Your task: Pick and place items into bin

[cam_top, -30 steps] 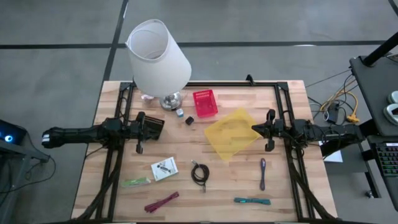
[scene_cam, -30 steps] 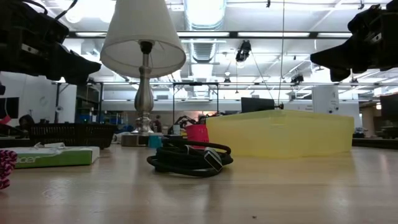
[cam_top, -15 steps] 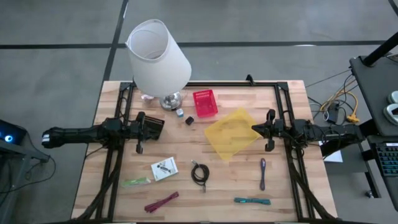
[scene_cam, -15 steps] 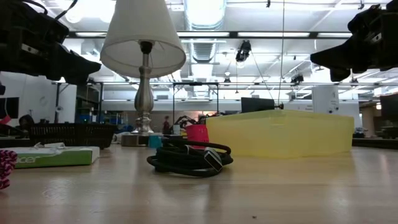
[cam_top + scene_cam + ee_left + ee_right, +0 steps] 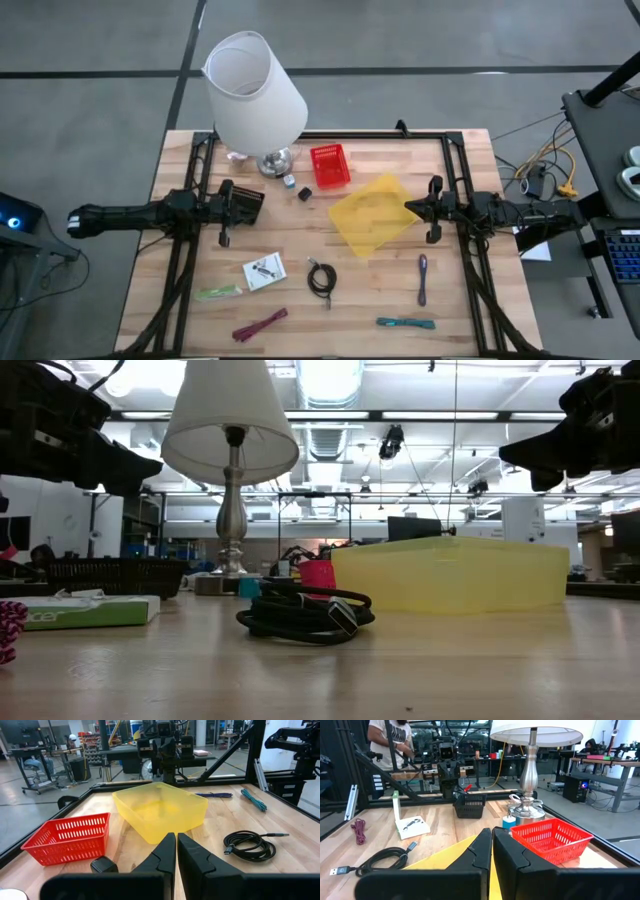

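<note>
The yellow bin (image 5: 375, 213) stands on the table's middle right, also in the left wrist view (image 5: 160, 810). Toward the near edge lie a white card packet (image 5: 264, 271), a black coiled cable (image 5: 321, 279), a green strip (image 5: 218, 293), a maroon tie (image 5: 260, 324), a purple tie (image 5: 423, 278) and a teal tie (image 5: 406, 323). A tiny dark cube (image 5: 303, 194) sits left of the bin. My left gripper (image 5: 176, 851) hovers shut at the table's left (image 5: 258, 205). My right gripper (image 5: 491, 847) hovers shut at the bin's right corner (image 5: 408, 208). Neither holds anything.
A big white lamp (image 5: 255, 95) stands at the far left. A red basket (image 5: 330, 166) sits beside its base. A black basket (image 5: 470, 805) sits below my left gripper. A person (image 5: 390, 740) stands beyond the table. Bare wood lies between the items.
</note>
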Action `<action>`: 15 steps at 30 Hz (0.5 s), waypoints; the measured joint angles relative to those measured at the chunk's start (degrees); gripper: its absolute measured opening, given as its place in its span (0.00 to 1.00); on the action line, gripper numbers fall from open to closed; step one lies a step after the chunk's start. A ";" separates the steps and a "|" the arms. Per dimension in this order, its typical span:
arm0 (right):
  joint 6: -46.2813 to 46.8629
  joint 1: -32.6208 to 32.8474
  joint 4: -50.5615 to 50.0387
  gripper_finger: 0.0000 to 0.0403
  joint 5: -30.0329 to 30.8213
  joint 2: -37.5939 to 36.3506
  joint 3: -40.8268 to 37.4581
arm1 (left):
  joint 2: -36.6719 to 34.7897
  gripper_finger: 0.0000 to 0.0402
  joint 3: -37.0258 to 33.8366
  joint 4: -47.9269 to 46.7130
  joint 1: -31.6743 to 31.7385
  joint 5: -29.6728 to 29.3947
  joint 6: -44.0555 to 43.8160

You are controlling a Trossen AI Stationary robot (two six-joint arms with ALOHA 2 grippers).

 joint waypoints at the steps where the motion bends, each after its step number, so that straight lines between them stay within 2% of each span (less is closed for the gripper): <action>1: 0.05 0.00 0.00 0.02 -0.01 0.00 -0.01 | 0.01 0.00 0.00 0.00 0.00 0.01 0.01; 7: -0.16 0.00 0.25 0.02 0.00 0.00 -0.01 | -0.02 0.00 0.00 0.01 0.00 0.00 0.01; 15: -4.77 -0.03 5.68 0.02 0.00 0.01 0.01 | -0.02 0.00 0.00 0.09 0.02 0.01 0.02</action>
